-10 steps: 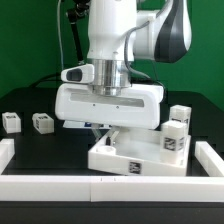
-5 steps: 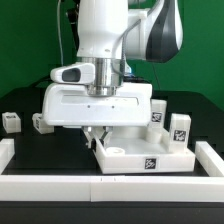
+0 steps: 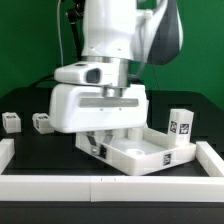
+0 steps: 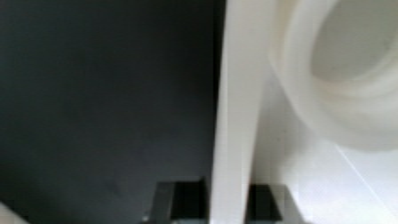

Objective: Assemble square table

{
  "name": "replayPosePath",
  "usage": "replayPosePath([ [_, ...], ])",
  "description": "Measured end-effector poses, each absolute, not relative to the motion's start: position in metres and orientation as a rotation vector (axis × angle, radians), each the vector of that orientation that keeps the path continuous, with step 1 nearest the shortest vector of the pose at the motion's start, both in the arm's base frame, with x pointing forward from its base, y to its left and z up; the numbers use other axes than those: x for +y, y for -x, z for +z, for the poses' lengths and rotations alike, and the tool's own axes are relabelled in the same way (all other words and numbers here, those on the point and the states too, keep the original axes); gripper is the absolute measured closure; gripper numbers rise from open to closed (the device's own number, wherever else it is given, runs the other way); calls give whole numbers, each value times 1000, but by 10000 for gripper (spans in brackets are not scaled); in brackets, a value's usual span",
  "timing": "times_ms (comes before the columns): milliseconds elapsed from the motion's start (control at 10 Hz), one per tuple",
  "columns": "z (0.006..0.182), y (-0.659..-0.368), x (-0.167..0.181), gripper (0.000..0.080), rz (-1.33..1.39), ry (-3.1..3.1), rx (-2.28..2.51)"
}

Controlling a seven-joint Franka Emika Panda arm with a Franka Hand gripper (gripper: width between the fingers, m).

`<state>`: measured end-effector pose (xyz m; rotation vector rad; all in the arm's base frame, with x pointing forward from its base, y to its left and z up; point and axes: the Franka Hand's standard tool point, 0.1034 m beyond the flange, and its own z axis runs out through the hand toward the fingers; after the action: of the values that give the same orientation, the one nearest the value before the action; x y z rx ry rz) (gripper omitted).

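The largest thing seen is the white arm (image 3: 112, 40), w/ its broad white hand housing hung low over the middle of the black counter (image 3: 30, 148). Under the housing the square slab (image 3: 140, 155) (image 4: 231, 100) is found, rimmed hollow face up and turned at an angle to the counter's edge. A b/w tag (image 3: 168, 157) is carried on its outer side wall twd the ext. view's right. Whether the slab is resting flat or raised slightly cannot be told. Inside the hollow a smooth rounded recess (image 4: 342, 60) is shown by the wrist view. The jaws are set at the slab's rim on the ext. view's left and are partly seen below the housing. In the wrist view the thin upright rim is seen running btwn two dark pads (image 4: 178, 203), w/ no gap on either side, so the jaws are narrow and closed on the rim. One leg (image 3: 181, 122) is stood upright in the slab's corner on the ext. view's right, tag facing the camera. Two more legs (image 3: 10, 121) (image 3: 42, 121) are set near each other on the ext. view's left, well apart from the slab. The counter is edged by a low white wall (image 3: 110, 186) at front and sides. A green backdrop (image 3: 30, 50) is hung behind.
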<state>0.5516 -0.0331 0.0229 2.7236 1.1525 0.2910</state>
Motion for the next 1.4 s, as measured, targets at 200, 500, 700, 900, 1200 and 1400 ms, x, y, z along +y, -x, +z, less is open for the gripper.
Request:
replayPosePath([
  [200, 24, -552, -35, 728, 266, -2642, 1309],
  [500, 27, -602, 3, 726, 299, -2432, 1607],
  [700, 25, -616, 11, 718, 324, -2426, 1598],
  [900, 25, -614, 7, 712, 306, -2425, 1602],
  [1200, 27, -616, 3, 712, 302, -2368, 1670],
  [1400, 30, -626, 20, 712, 325, -2328, 1734],
])
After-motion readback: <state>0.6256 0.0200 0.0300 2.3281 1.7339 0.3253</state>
